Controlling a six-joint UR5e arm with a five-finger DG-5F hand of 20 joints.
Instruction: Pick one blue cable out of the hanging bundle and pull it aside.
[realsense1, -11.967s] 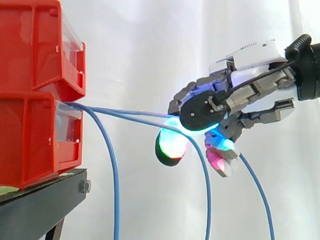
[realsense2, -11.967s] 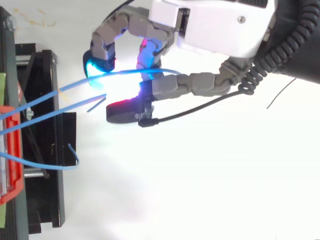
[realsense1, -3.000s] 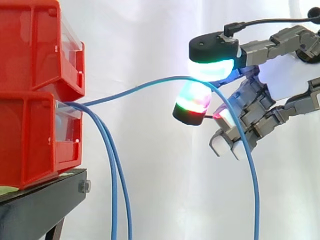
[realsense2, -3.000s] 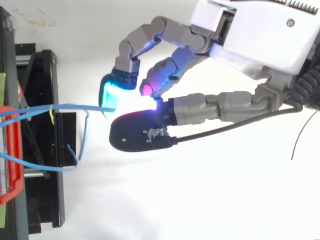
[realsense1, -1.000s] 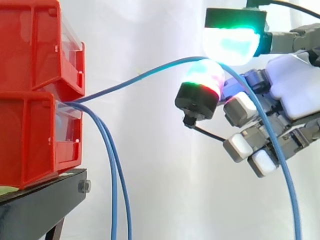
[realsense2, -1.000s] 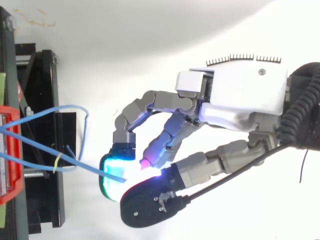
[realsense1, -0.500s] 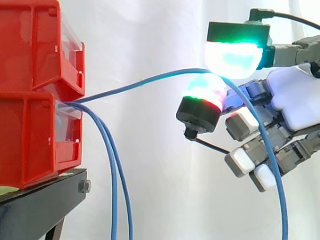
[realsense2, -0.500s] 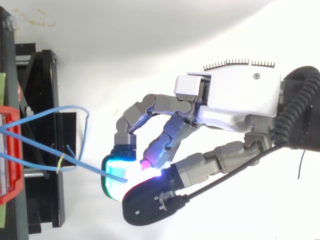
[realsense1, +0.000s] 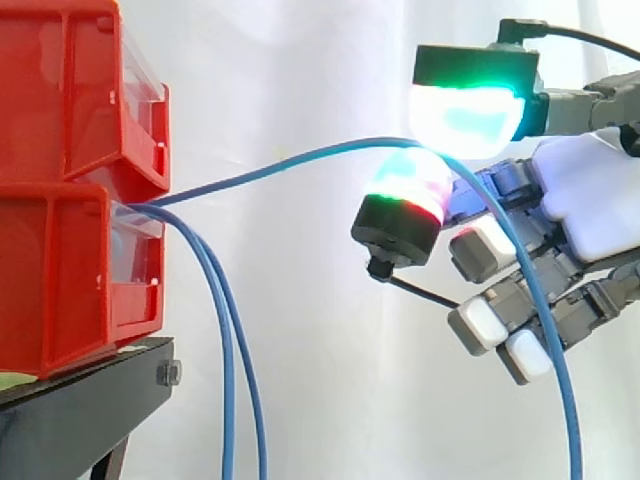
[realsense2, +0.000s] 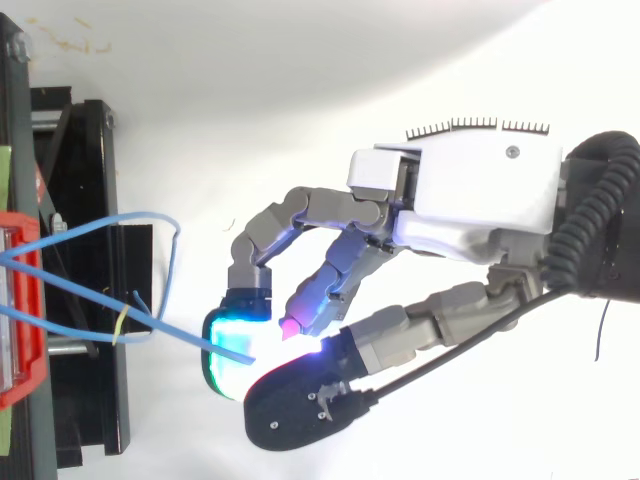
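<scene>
- We see the hand (realsense1: 590, 195) at the right of the side view, higher than the lower bin.
- Two of its glowing pads (realsense1: 465, 105) are pressed together on one blue cable (realsense1: 290, 160). The upper pad is green and cyan, the lower one cyan and red. The remaining fingers are bent below the pinch and hold nothing.
- The blue cable leaves the front of the lower of the red bins (realsense1: 60, 280) at the left. It arches up and to the right into the pinch, then drops past the bent fingers to the bottom edge.
- Two other blue cables (realsense1: 228, 360) hang down from the same bin, near the black stand (realsense1: 80, 410) and well apart from the hand.
- From above, the blue cable (realsense2: 160, 325) slants across the black stand (realsense2: 90, 200) from the left edge to the cyan pad.
- A white curtain (realsense1: 300, 60) hangs behind everything.
</scene>
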